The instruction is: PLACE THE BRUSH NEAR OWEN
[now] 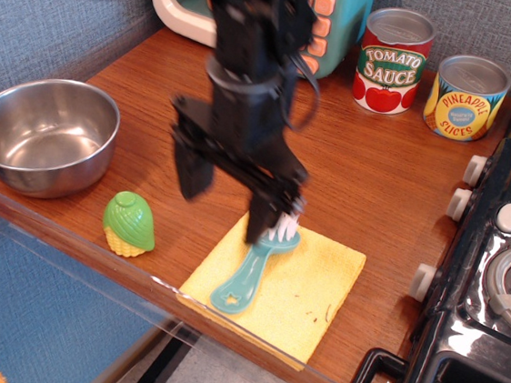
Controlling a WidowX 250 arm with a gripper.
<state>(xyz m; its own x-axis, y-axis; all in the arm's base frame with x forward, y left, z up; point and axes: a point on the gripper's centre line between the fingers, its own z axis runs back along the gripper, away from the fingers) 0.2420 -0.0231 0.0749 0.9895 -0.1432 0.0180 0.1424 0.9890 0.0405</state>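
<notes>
1. The brush [248,275], teal plastic with white bristles partly hidden, is laid flat on a yellow cloth [304,293] near the front edge of the desk [377,168]; a star cutout is seen in its handle.
2. The toy microwave oven [342,22], teal and cream with peach buttons, is stood at the back, well apart from the brush.

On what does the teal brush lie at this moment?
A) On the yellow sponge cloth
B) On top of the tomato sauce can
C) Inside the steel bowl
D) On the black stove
A: the brush lies flat on the yellow sponge cloth at the table's front edge, with the open tool above its bristle end and not yet closed on it.
</notes>
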